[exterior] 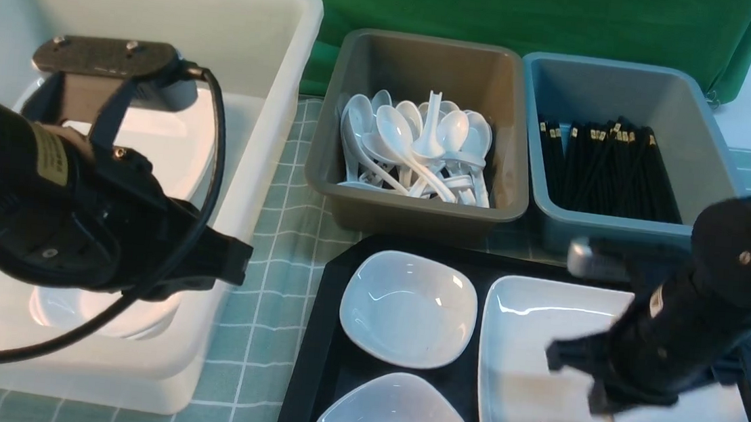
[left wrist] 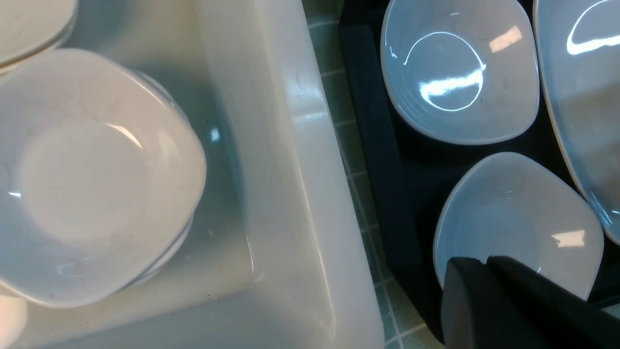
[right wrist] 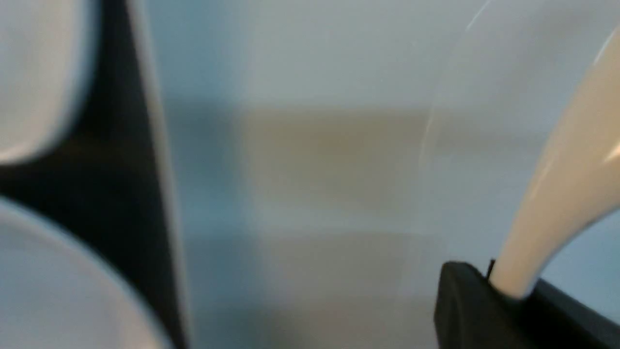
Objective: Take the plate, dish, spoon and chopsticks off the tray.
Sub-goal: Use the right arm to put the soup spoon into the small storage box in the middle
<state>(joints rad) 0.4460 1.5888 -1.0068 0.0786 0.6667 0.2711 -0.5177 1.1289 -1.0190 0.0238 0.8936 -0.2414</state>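
On the black tray [exterior: 324,370] lie two small white dishes [exterior: 408,309] [exterior: 398,420] and, to their right, the big square plate [exterior: 530,306]. My right gripper [exterior: 594,393] hovers low over the plate, blurred. In the right wrist view it [right wrist: 506,288] is shut on the handle of the white spoon [right wrist: 571,169], which rises away from the jaws. My left gripper [exterior: 242,260] hangs shut and empty over the white tub. Black chopsticks are in the blue bin.
A large white tub [exterior: 287,60] at the left holds stacked white dishes [left wrist: 97,169]. Behind the tray stand a grey bin [exterior: 423,59] of white spoons and a blue bin [exterior: 690,109] of black sticks. A green checked cloth [exterior: 277,243] covers the table.
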